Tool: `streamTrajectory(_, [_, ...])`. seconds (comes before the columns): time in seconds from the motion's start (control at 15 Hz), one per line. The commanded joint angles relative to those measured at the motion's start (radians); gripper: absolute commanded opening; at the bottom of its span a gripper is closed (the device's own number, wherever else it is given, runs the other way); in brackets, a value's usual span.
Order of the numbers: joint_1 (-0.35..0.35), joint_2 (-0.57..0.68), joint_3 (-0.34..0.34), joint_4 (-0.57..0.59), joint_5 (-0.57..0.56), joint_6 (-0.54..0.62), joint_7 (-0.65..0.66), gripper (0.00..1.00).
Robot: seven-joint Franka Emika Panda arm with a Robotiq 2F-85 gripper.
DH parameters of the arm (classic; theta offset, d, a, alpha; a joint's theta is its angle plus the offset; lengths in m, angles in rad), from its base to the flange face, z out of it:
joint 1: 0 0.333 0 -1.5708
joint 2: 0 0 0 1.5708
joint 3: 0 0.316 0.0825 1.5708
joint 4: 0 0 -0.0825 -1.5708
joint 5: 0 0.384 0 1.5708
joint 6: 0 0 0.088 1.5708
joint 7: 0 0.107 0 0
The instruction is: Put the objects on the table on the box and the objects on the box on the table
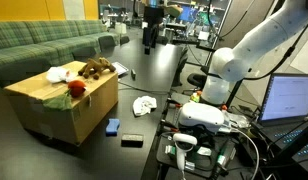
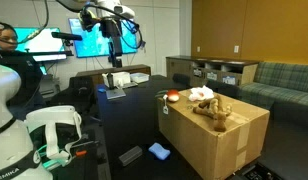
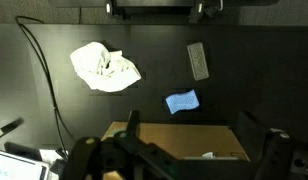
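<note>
The tan cardboard box (image 1: pixel 54 105) (image 2: pixel 219 140) (image 3: pixel 184 140) stands on the dark table (image 1: pixel 154 75) (image 2: pixel 129 120) (image 3: pixel 34 110). On its top lie a white cloth (image 1: pixel 59 73) (image 2: pixel 201 93), a brown plush toy (image 1: pixel 94 68) (image 2: pixel 216 110) and a red object (image 1: pixel 77 87) (image 2: pixel 173 96). On the table lie another white cloth (image 1: pixel 144 104) (image 3: pixel 104 66), a small blue item (image 1: pixel 113 126) (image 2: pixel 159 151) (image 3: pixel 181 101) and a flat grey item (image 1: pixel 132 140) (image 2: pixel 129 155) (image 3: pixel 198 60). My gripper (image 1: pixel 149 38) (image 2: pixel 114 50) (image 3: pixel 187 115) hangs high above the table, open and empty.
A green sofa (image 1: pixel 44 45) (image 2: pixel 279 80) stands behind the box. A white robot base (image 1: pixel 219 75), cables and a laptop (image 1: pixel 289 98) crowd one table side. A black cable (image 3: pixel 44 70) runs across the table. A person (image 2: pixel 4 42) sits by lit screens (image 2: pixel 94 40).
</note>
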Motion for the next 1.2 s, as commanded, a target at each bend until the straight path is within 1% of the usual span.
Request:
streamTrajectory(0.0, [0.014, 0.002, -0.011, 0.005, -0.007, -0.001, 0.007, 1.00])
streamTrajectory(0.33, [0.013, -0.005, -0.011, 0.014, -0.007, -0.001, 0.007, 1.00])
streamTrajectory(0.53, [0.003, 0.039, -0.009, 0.023, -0.020, 0.046, 0.010, 1.00])
streamTrajectory(0.8, [-0.011, 0.149, -0.025, 0.056, -0.038, 0.175, -0.005, 1.00])
streamTrajectory(1.13, [-0.037, 0.342, -0.054, 0.125, -0.088, 0.380, -0.004, 1.00])
